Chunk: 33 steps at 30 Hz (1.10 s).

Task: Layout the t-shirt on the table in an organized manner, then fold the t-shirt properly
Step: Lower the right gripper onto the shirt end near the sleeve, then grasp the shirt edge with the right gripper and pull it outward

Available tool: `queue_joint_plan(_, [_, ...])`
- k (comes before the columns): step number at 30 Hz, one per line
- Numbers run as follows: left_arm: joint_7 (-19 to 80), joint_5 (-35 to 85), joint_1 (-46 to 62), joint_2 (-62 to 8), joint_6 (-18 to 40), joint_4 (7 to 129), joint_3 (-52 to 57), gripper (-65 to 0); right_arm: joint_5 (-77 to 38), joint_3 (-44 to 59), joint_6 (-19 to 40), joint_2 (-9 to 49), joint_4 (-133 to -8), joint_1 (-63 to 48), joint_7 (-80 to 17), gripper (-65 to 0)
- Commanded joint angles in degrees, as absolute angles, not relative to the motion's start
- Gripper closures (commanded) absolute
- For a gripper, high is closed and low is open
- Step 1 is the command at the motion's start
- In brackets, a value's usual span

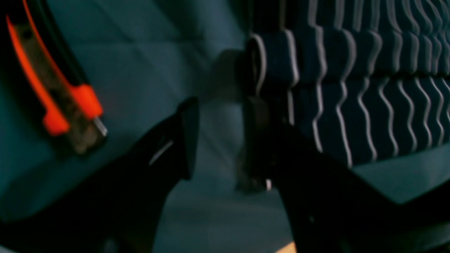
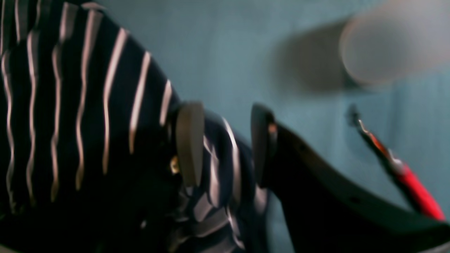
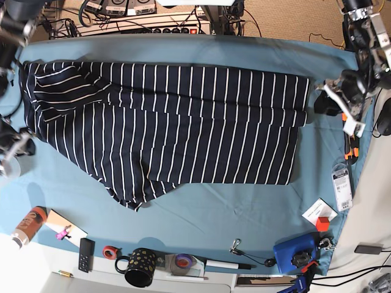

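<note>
t-shirt lies spread across the far half of the table, long axis running side to side, one fold already laid along its far edge, near corner hanging in a point toward the front; judging by that, we're mid-fold, layout done. left gripper sits at the shirt's edge on base view's right, jaws apart, cloth just beside one finger, nothing pinched. right gripper is at the opposite end, jaws parted with striped cloth lying well below the pads, not clamped. Next move probably calls for both to close on matching corners and carry the far edge over evenly, keeping tension so the stripes stay straight
</note>
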State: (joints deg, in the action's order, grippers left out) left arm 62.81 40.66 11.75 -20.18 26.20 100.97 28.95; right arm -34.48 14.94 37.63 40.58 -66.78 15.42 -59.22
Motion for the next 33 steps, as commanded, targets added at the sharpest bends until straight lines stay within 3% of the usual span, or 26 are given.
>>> queue_joint_plan(1, [61.49,41.08,10.44,-21.08,25.89,101.86,28.01,-23.0,-35.29,13.32,37.87,41.17,-65.67,18.72,-57.49,-22.7])
queue_joint_plan(4, [61.47,40.18,8.43,-21.1,25.96,101.86,24.99,-23.0,-33.3,8.12,38.13,37.93,-60.07,24.01,-55.57,-22.7])
queue_joint_plan(10, [61.06,39.92,7.29,-21.1,25.96,101.86,23.75,-23.0,-18.76,2.98,34.63,31.88,-51.55,30.26,-48.99,-22.7])
queue_joint_plan(16, [60.99,39.75,7.31,-21.1,25.96,101.86,23.75,-23.0,-16.64,-3.27,34.65,29.65,-48.64,30.15,-50.76,-21.4])
queue_joint_plan(19, [61.01,39.59,7.31,-21.1,25.96,101.86,23.75,-23.0,-16.69,-4.45,34.57,29.67,-49.71,30.41,-53.98,-2.5])
queue_joint_plan(21, [60.99,39.59,7.31,-21.1,25.96,101.86,23.75,-23.0,-16.71,-4.38,34.59,29.71,-51.86,30.41,-56.05,0.0])
queue_joint_plan(24, [60.95,39.62,7.29,-21.1,25.96,101.86,23.75,-23.0,-19.84,-4.4,34.72,30.06,-56.86,30.15,-60.14,0.0])
queue_joint_plan(28, [60.38,39.62,7.31,-21.1,25.96,101.86,23.75,-23.0,-30.63,-4.4,40.0,30.65,-64.58,29.67,-68.12,0.0])
queue_joint_plan(33, [60.38,39.57,7.31,-21.08,25.96,101.86,23.75,-23.0,-38.89,-4.4,40.0,31.14,-75.09,25.85,-74.0,0.0])
